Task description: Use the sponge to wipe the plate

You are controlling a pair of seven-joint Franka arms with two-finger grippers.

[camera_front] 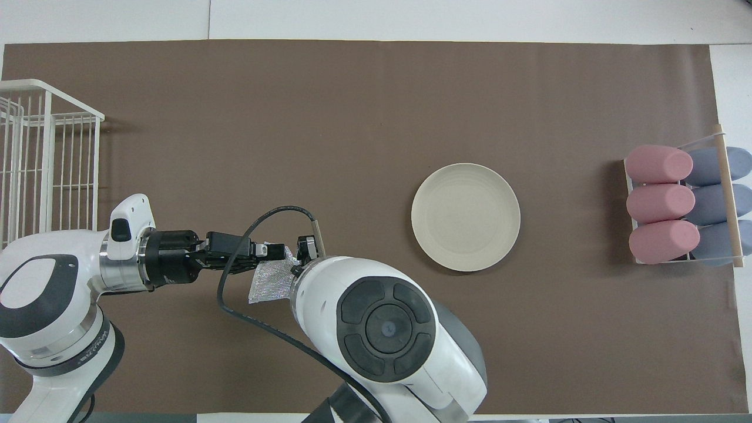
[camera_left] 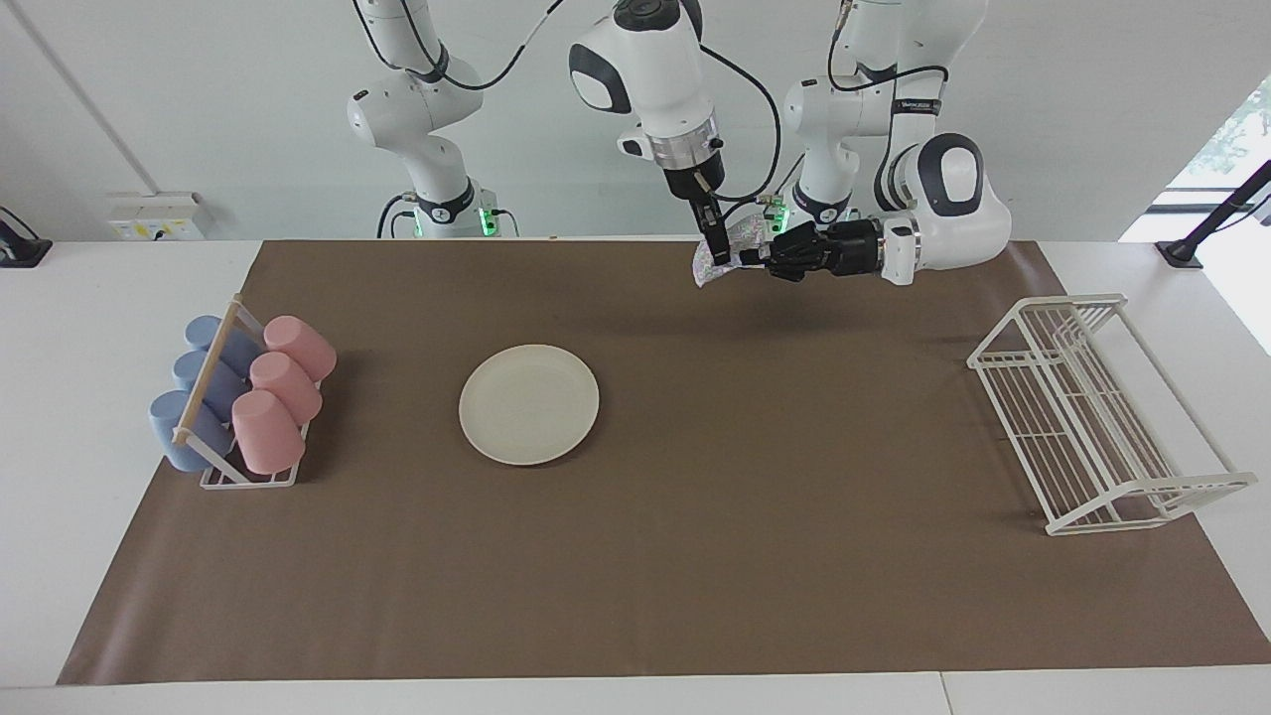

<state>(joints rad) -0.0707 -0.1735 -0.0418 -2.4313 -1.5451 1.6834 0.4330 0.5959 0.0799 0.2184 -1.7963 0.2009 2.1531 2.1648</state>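
sponge (camera_left: 719, 254): up in the air, pinched by left claw only, over the brown mat's edge by the robots' bases, toward the left arm's end; hangs crumpled, well apart from plate.
left claw (camera_left: 757, 255): reaches in sideways, arm level; clamped on sponge's edge, prob. to hold it steady mid-air so the other arm can take it.
right claw (camera_left: 714, 245): comes straight down onto sponge from above; fingers at the pad, but can't tell if fully gripping.
step: looks like a handover, left to right, since plate sits nearer right arm's reach.
plate (camera_left: 529, 404): flat on mat, mid worktop, bare, face up, ready for wiping; untouched.
cups (camera_left: 266, 394): pink + blue, lying in their holder at right arm's end, out of the way.
wire rack (camera_left: 1092, 412): at left arm's end, not in play.
next: left prob. needs to let go before right carries sponge to plate.
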